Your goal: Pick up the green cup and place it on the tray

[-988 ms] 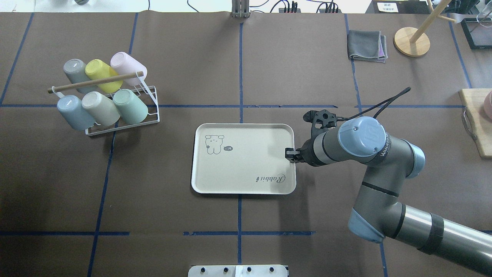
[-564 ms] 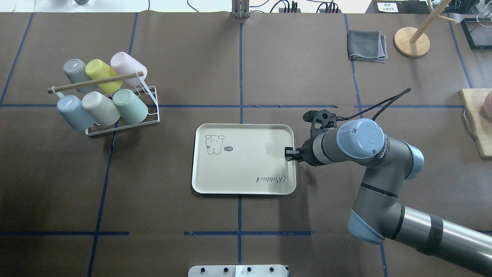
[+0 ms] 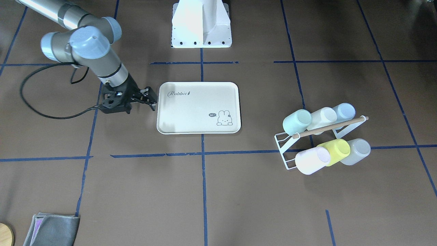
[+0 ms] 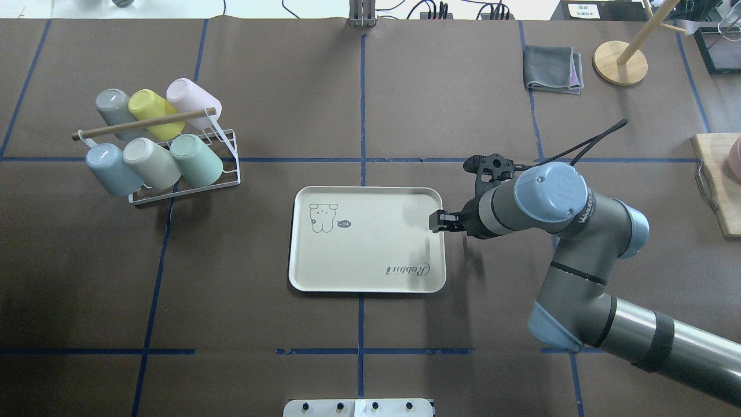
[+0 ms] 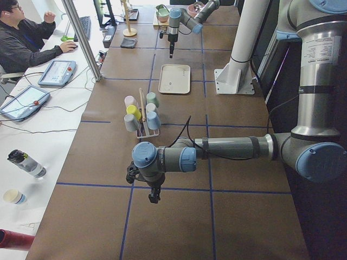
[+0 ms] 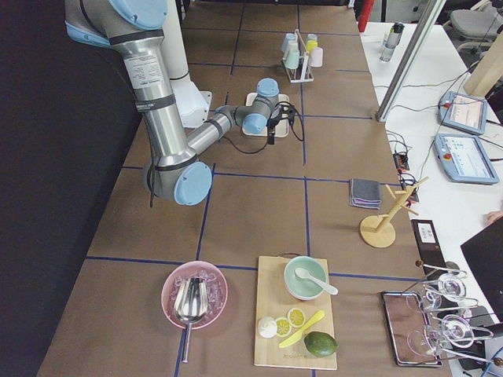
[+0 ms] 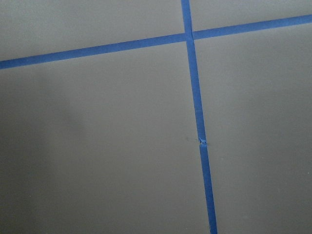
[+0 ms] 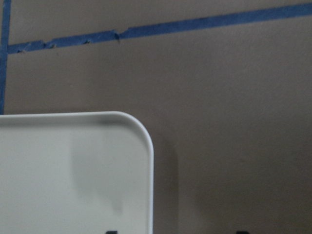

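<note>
Off the tray's (image 4: 365, 255) left short side, well apart from it and slightly farther from the robot's base, you find the green cup (image 4: 198, 160) lying tilted in a white wire rack (image 4: 236, 165). It takes the tray-side end of the rack's row nearer the robot, so the flank facing the tray is bare. Its long axis slants, with the closed bottom up and away from the tray and the mouth down toward it.

On the side away from the tray, the whitish-green cup (image 4: 151, 164) sits right against it, and the blue cup (image 4: 113, 169) comes after that. A yellow cup (image 4: 151, 113) and two others fill the farther row. A wooden rod (image 4: 145, 123) crosses above, between the rows, so watch it on any lift.

At the tray's opposite short side your right gripper (image 4: 437, 221) holds nothing. Its jaws are apart, one finger over the tray floor and one outside the rim. To reach the cup it would have to cross the tray's whole length.

Your left gripper (image 5: 154, 196) hangs over bare table on the far side of the rack from the tray. Only the side camera shows it, so you cannot tell how its jaws stand. It looks no farther from the cup, but the neighbouring cups shield the cup's flank on that side.
</note>
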Controlling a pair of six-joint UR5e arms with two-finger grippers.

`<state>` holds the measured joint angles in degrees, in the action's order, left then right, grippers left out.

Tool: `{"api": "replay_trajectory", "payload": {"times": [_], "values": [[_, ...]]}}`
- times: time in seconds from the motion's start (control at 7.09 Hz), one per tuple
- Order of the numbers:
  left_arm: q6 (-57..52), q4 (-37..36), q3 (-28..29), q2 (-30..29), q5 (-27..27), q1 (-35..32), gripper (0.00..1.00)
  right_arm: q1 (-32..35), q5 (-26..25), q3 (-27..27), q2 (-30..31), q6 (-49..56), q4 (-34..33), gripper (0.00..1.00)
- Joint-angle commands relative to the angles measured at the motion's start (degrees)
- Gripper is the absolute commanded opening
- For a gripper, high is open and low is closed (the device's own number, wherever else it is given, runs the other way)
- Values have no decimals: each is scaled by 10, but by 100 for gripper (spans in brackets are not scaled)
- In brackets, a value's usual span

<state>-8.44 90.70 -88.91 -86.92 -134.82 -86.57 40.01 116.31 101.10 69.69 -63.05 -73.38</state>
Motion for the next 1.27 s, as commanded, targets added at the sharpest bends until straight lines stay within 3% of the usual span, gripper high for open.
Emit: {"api": "replay_trajectory", "payload": {"times": [0.0,0.28,0.56,0.99,1.13], "values": [[0,0,0,0,-1,0,100,100,71,54,11,194,-151,99],[0,0,0,-1,-1,0,100,176,79,87,81,370,-216,99],[0,1,-1,-1,0,0,100,260,80,82,159,557,-225,99],[0,-2,0,-7,0,0,100,396,126,36,257,746,-222,99],[0,-1,-2,-7,0,0,100,443,136,35,295,749,-222,100]]}}
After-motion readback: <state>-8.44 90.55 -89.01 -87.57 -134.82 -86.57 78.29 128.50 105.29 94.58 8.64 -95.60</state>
